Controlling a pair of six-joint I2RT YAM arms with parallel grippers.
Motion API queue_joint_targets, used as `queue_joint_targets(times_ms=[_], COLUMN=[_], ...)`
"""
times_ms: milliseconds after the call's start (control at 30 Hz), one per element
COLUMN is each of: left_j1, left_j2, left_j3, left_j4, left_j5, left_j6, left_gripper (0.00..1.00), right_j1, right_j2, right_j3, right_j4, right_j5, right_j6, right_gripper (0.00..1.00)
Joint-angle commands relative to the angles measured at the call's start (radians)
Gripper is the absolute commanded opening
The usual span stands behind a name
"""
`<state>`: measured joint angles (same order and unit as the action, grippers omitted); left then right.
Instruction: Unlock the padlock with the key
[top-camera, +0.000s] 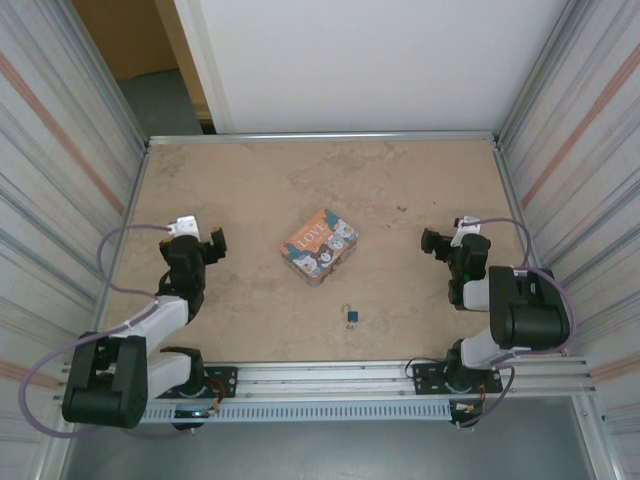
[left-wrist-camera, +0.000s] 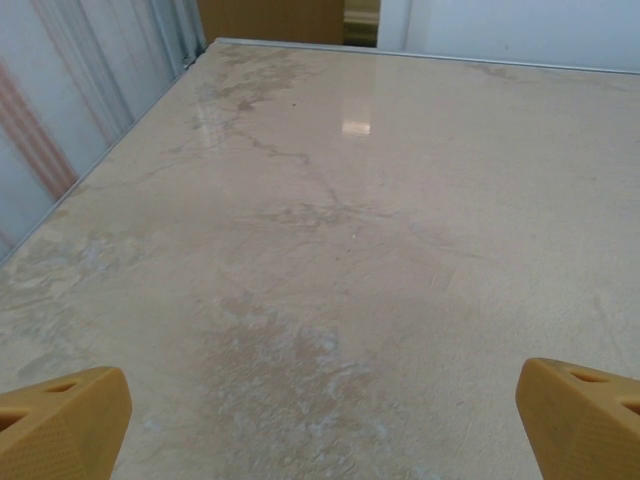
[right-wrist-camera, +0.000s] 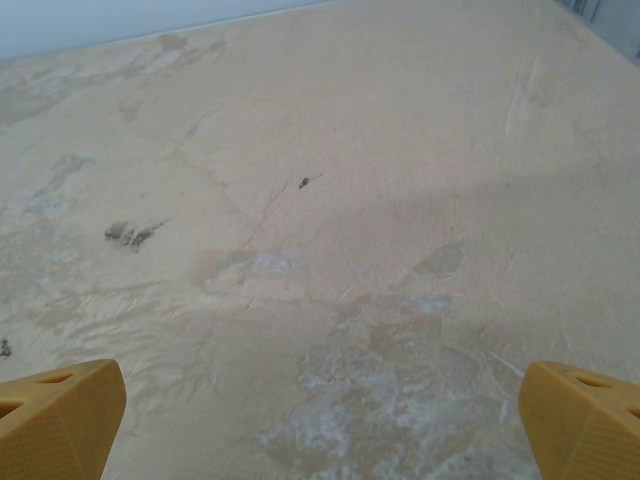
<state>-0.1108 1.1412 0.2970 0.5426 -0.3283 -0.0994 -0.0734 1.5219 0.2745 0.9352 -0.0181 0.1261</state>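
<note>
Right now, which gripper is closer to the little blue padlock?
Right. The right gripper sits up and to the right of the padlock in the top view. The left gripper is farther off, up and to its left, past the LOVE box.

Mostly clear for passing, blocked mid-table.
Obstructed at centre by the box (top-camera: 321, 246), with the small padlock (top-camera: 352, 317) lying apart on its near side; open across the bare table (top-camera: 250, 180) to left, right and far; hemmed by side walls (top-camera: 70, 170).
</note>
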Motion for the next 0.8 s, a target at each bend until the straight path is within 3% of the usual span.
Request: queue_joint_targets(times_ms=[0, 100, 300, 767], left_j1=[0.009, 0.011, 0.032, 0.100], left_j2=[0.030, 0.064, 0.118, 0.358], left_j3=[-0.016, -0.026, -0.039, -0.075], left_j4=[0.143, 0.199, 0.297, 0.588], left_j5=[0.045, 0.063, 0.127, 0.214], left_j6=[0.053, 0.079, 0.125, 0.096], left_gripper=[0.99, 0.99, 0.99, 0.99], right_j1=[-0.008, -0.012, 0.003, 0.009], right_j2=[0.004, 0.017, 0.020, 0.019], right_j3=[0.064, 0.132, 0.133, 0.134], right_j4=[-0.023, -0.134, -0.133, -0.136], right_j5=[-0.053, -0.067, -0.048, -0.032], right_j6=[-0.021, -0.024, -0.032, -0.036], right_gripper=[0.99, 0.99, 0.99, 0.99])
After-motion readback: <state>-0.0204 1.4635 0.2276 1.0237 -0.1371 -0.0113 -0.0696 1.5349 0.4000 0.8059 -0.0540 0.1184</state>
